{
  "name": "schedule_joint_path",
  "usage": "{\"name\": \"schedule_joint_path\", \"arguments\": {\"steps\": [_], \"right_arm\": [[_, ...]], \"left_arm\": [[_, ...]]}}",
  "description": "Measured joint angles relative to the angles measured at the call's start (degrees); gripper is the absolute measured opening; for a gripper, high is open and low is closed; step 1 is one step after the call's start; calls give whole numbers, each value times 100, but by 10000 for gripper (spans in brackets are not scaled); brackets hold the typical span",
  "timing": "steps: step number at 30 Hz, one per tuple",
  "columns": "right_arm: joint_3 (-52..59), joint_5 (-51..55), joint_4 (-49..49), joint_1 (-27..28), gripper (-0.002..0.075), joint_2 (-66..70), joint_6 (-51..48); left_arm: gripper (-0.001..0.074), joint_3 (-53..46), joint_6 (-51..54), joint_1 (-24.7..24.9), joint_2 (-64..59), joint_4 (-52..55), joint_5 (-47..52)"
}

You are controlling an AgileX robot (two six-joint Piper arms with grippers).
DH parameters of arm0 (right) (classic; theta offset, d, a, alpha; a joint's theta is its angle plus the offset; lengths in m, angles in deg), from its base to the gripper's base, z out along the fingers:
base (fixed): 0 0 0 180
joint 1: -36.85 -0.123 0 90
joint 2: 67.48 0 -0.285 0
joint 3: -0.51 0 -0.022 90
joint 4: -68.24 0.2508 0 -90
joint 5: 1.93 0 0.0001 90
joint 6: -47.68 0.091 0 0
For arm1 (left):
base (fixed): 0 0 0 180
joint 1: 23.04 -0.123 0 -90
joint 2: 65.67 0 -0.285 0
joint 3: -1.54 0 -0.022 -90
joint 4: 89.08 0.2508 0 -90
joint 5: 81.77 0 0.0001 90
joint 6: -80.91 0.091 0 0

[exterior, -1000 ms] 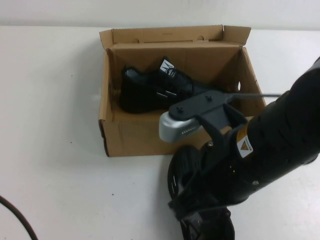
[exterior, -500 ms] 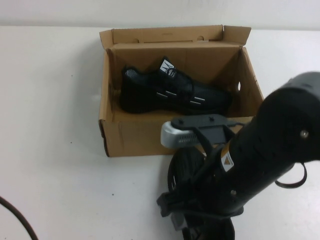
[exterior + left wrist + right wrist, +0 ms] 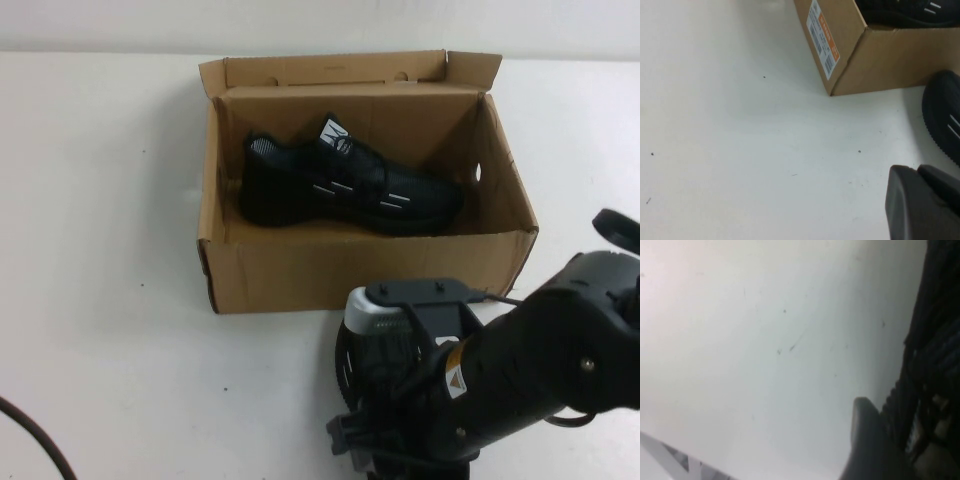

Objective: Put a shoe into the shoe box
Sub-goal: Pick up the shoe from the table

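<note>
The brown cardboard shoe box (image 3: 270, 270) stands open at the table's middle back, lid flap up. One black sneaker (image 3: 340, 185) lies inside it, toe to the right; it also shows in the left wrist view (image 3: 910, 10). A second black sneaker (image 3: 348, 365) lies on the table in front of the box, mostly under my right arm (image 3: 520, 380). My right gripper (image 3: 875, 440) is low over the table, right beside this sneaker (image 3: 935, 340). My left gripper (image 3: 917, 172) is shut and empty, high over the table left of the box (image 3: 880, 60) and near the second sneaker (image 3: 942, 120).
The white table (image 3: 100, 250) spreads to the left of the box. A black cable (image 3: 30, 440) crosses the near left corner. An orange-and-white label (image 3: 822, 37) sits on the box's left end wall. A small hole (image 3: 478, 172) is in the box's right wall.
My right arm has drawn back from over the box's front wall and dropped toward the near edge, over the second sneaker. The sneaker in the box has not moved.
</note>
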Motion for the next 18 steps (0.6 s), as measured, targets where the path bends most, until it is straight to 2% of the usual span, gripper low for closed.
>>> {"name": "schedule_joint_path", "arguments": {"steps": [18], "right_arm": [[273, -775, 107, 0, 306, 623, 0]], "left_arm": [[-3, 0, 0, 0, 0, 0, 0]]}}
